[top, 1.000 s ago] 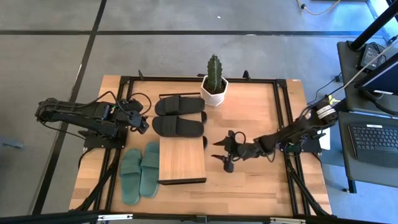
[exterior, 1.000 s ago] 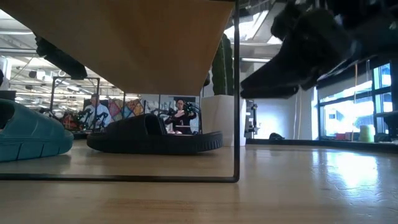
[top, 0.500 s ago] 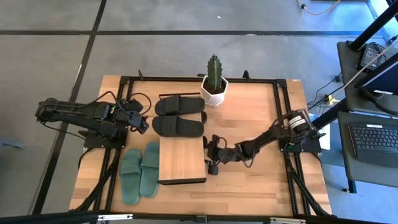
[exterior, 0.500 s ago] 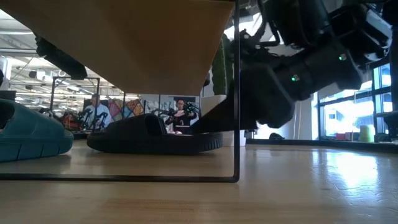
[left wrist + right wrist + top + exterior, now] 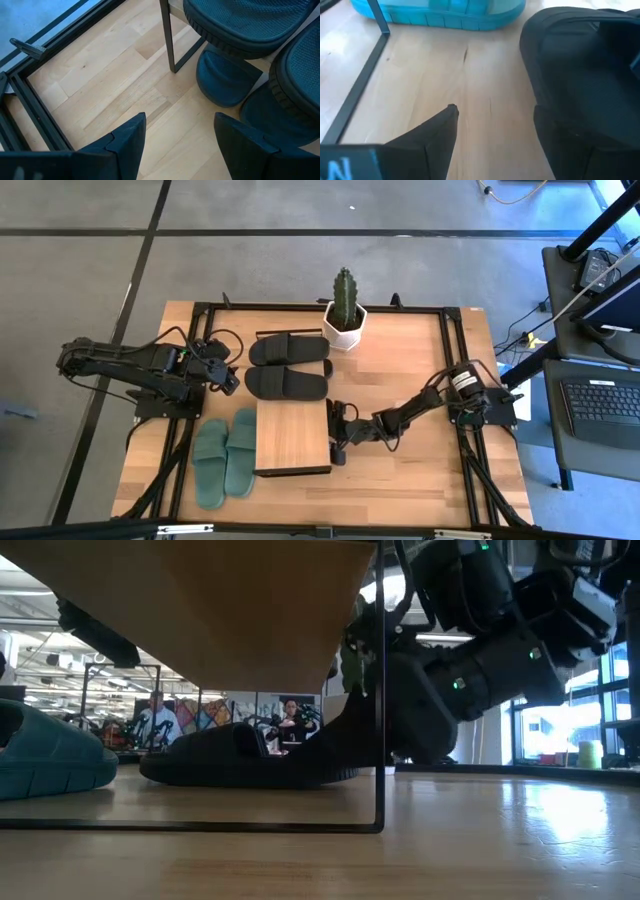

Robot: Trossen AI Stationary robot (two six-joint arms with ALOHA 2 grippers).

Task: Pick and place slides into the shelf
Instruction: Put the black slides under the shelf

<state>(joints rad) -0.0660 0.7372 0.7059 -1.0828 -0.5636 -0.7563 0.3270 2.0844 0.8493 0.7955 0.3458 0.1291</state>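
high view: right gripper [image 5: 336,438], fingers spread, beside the shelf [image 5: 292,436]; left gripper [image 5: 228,372] open too

My left pincer [image 5: 177,137] spread open over bare wooden tabletop [image 5: 110,80], two dark teal-looking slides [image 5: 250,25] just ahead, a thin black shelf leg [image 5: 167,35] beside them, black table frame [image 5: 30,105] along the edge.

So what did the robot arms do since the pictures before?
The right gripper slid left across the table and now sits at the shelf's right edge, fingers open, low beside a black slide, holding nothing. The left gripper, the green slides, the other black slides and the cactus stayed put.
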